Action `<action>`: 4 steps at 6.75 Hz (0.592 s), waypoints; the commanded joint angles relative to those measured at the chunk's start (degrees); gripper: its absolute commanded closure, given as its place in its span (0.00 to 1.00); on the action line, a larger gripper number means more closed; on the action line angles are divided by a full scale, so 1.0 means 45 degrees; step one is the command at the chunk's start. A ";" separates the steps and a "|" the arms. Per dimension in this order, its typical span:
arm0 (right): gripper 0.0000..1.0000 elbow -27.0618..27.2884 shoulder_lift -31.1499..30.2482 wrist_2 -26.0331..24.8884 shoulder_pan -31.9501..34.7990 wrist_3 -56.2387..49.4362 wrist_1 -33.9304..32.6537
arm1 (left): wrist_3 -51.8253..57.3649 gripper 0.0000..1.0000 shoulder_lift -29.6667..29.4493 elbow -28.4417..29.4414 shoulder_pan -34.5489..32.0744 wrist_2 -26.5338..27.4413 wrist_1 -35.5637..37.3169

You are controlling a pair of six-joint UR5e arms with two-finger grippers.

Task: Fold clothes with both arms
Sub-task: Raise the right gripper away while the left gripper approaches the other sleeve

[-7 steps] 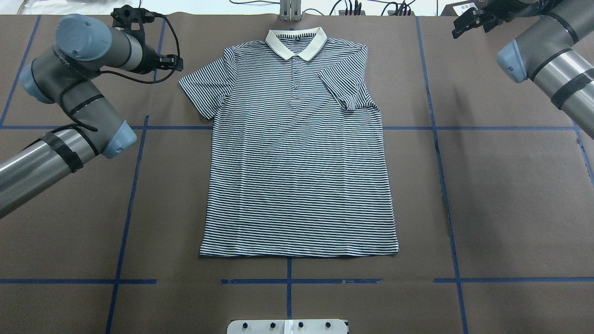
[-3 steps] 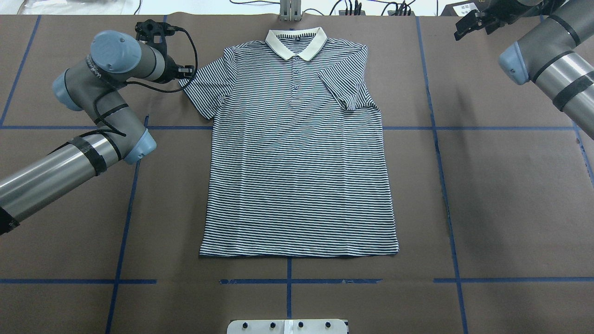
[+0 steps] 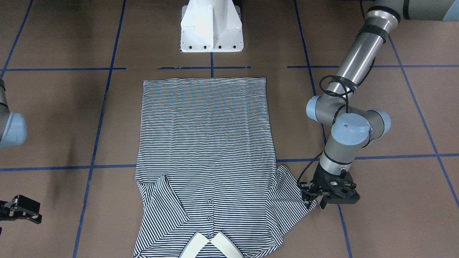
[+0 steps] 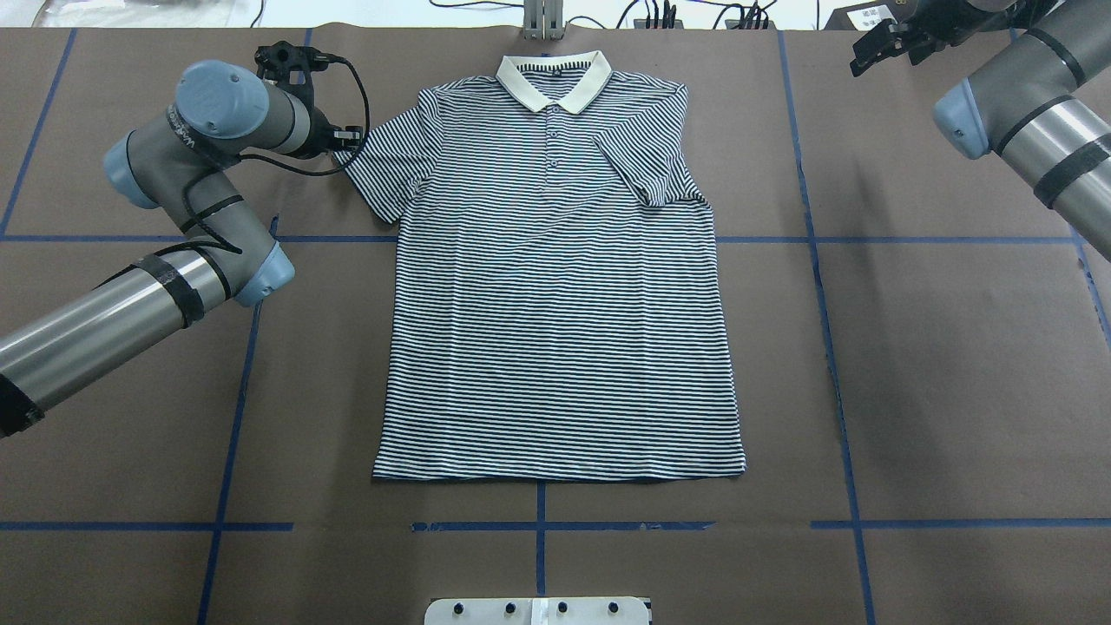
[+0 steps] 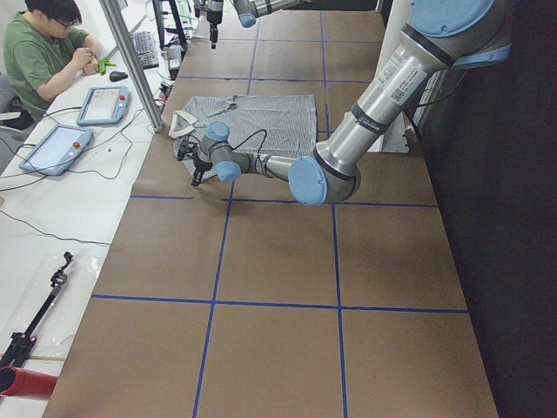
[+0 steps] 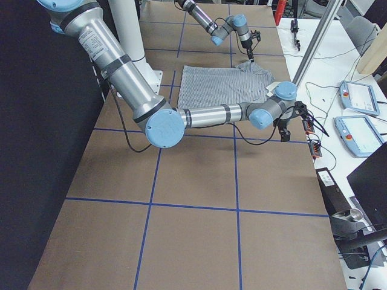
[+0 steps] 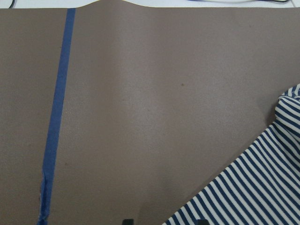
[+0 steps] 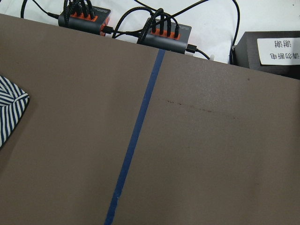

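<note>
The striped polo shirt (image 4: 555, 330) lies flat, face up, its white collar (image 4: 553, 80) at the far edge. The sleeve on the overhead view's right is folded onto the chest (image 4: 642, 169). The other sleeve (image 4: 386, 165) lies spread out. My left gripper (image 4: 351, 143) is low at that sleeve's outer edge (image 3: 312, 201). In the left wrist view (image 7: 164, 221) its two tips stand apart, the sleeve hem (image 7: 253, 187) between them: open, not closed on the cloth. My right gripper (image 4: 881, 48) hangs open and empty over the far right corner (image 3: 21, 211), away from the shirt.
The white pedestal base (image 3: 211, 28) stands at the near edge. Power hubs with cables (image 8: 126, 28) and a metal post (image 4: 542, 22) line the far edge. An operator (image 5: 43, 52) and teach pendants (image 5: 104, 104) are at a side bench. Blue tape lines (image 4: 252, 347) cross the brown table.
My left arm has moved mainly down, lowering its gripper from above to the spread sleeve's edge. The right gripper shifted slightly. The shirt has not moved.
</note>
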 commanded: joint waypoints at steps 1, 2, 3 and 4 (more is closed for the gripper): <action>0.00 -0.0002 -0.0001 -0.0012 -0.0017 0.0005 -0.0002 | 0.0004 0.72 -0.0085 0.0047 0.0001 0.0000 -0.0009; 0.00 -0.0002 -0.0001 -0.0012 0.0002 0.0005 -0.0002 | 0.0003 1.00 -0.0086 0.0047 0.0001 0.0000 -0.0318; 0.00 -0.0002 -0.0001 -0.0012 -0.0017 0.0005 -0.0002 | 0.0003 1.00 -0.0047 -0.0031 0.0001 0.0000 -0.0360; 0.00 -0.0002 -0.0001 -0.0012 0.0002 0.0005 -0.0002 | 0.0003 1.00 -0.0008 -0.0090 0.0001 0.0000 -0.0360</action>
